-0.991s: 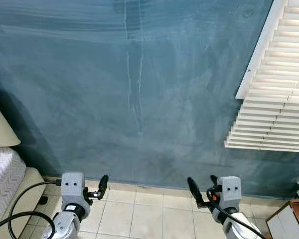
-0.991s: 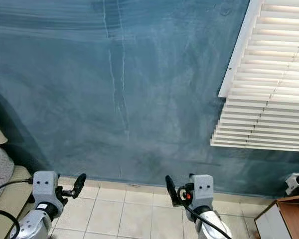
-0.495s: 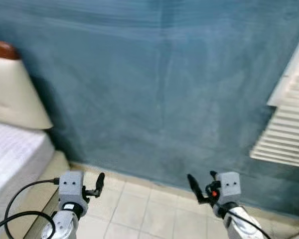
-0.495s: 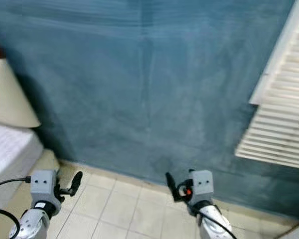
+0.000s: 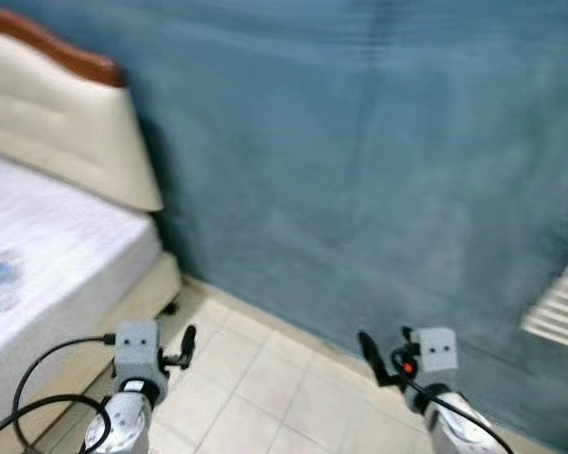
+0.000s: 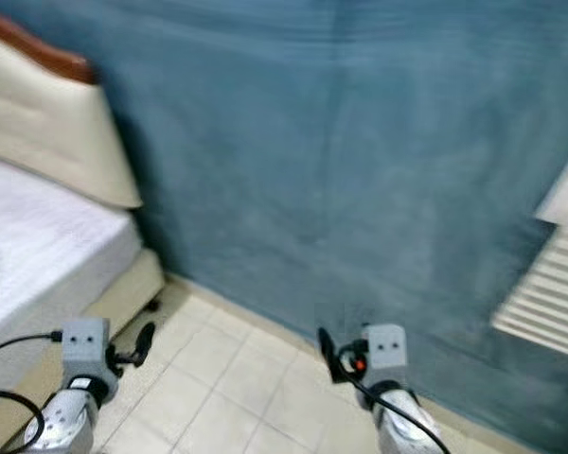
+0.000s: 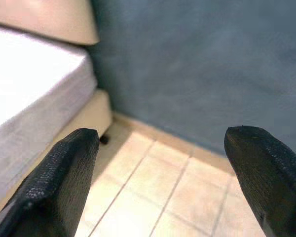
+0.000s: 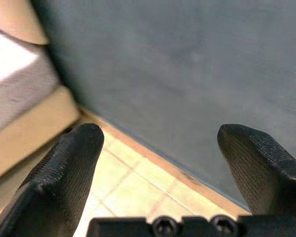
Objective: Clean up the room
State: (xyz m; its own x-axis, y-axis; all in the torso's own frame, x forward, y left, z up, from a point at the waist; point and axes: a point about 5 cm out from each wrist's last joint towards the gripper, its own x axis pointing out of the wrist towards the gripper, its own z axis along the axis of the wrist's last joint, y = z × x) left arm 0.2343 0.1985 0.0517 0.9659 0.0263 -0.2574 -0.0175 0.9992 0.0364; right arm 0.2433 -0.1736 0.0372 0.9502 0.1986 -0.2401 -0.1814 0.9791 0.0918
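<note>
Change: my head swings left since the earlier frames, so the blind slides to the right edge and the bed comes into view; my arms keep their pose, nothing in the room itself shifts.

Left gripper: released, fingers spread wide, grasping nothing; it hangs over the floor just right of the bed.

Right gripper: also released and empty, over the floor well right of the bed, facing the wall.

Task's thing: a small pale blurred object lies on top of the bed, at the bed's left part as I see it; too smeared to name.

Which way it lies: up and to the left of both grippers, across the bed's near edge. My left arm is plainly nearer; the right is well apart from it.

Its long axis and pointing: cannot tell, the blur hides its shape.

Bed's long axis: runs from the headboard at the wall towards me.

Next move, as I judge: finish turning towards the bed before the left arm reaches.

Blind: far right of the bed, by the wall.
</note>
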